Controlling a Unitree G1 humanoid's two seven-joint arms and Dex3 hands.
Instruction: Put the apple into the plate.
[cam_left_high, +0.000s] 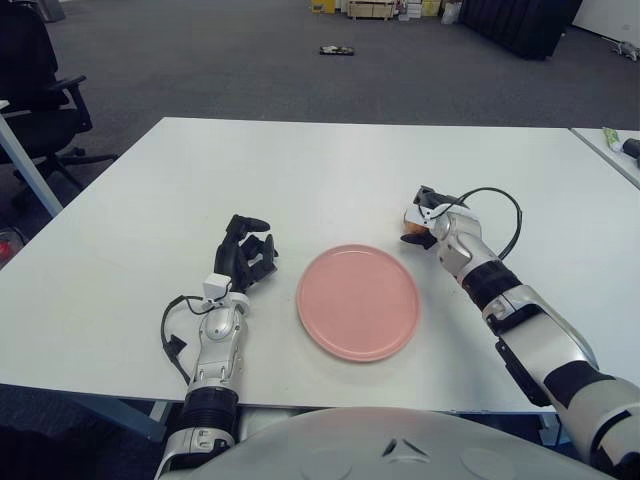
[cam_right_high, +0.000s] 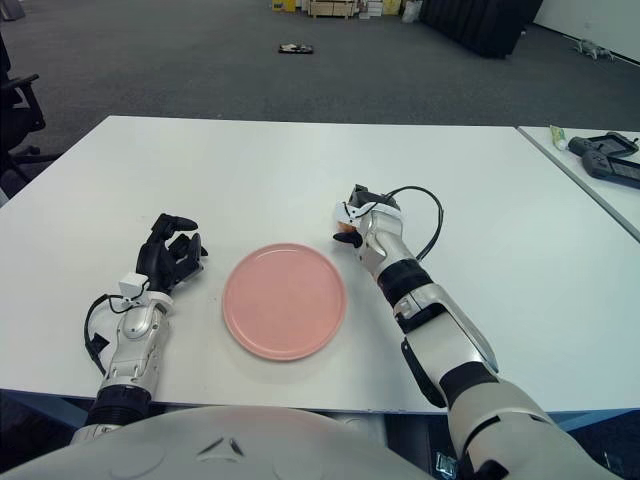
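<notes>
One apple (cam_left_high: 412, 229), rigid, smooth and light, sits within the closing right hand (cam_left_high: 428, 214) just beyond the plate (cam_left_high: 358, 302); a wrap around its middle suits it. Left hand (cam_left_high: 247, 256) idle, fingers loosely curled, left of the plate.

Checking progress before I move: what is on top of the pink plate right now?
Nothing lies on the pink plate. The apple sits past its right rim, mostly hidden in the right hand, so the hold cannot be confirmed. The left hand shows left of the plate.
</notes>
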